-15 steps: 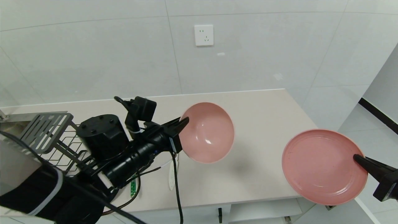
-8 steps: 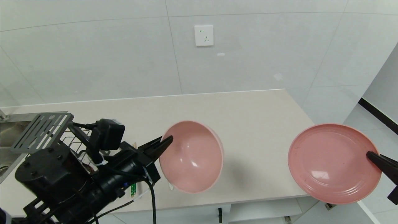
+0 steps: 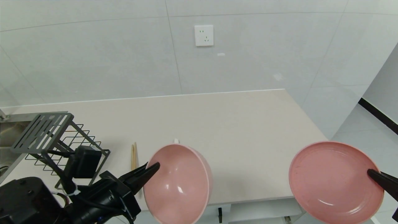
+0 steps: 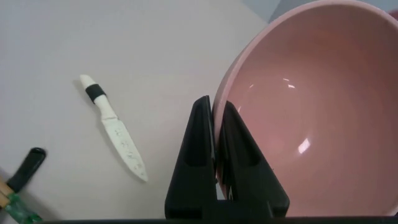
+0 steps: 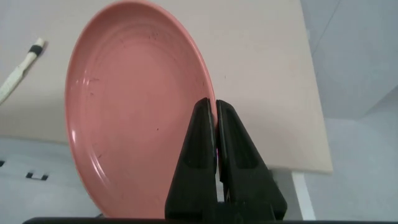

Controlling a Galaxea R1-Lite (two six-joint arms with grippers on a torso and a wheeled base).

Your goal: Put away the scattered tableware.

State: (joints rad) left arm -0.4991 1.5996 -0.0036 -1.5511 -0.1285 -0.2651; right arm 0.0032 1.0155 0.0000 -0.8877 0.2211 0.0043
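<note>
Head view: bowl point(image 3: 177, 183) pinched by its rim in my left gripper point(image 3: 154, 167), plate point(image 3: 332, 180) clamped likewise in the right gripper point(image 3: 371, 173), both held up in the air. Looks like the carry step. Next stop is probably the open counter beyond the left gripper. Chopsticks point(image 3: 134, 155) and a knife point(image 4: 115, 134) lie on the counter point(image 3: 233, 124) beside that gripper, so I'd stay high.

Bright, even light; soft shadows
</note>
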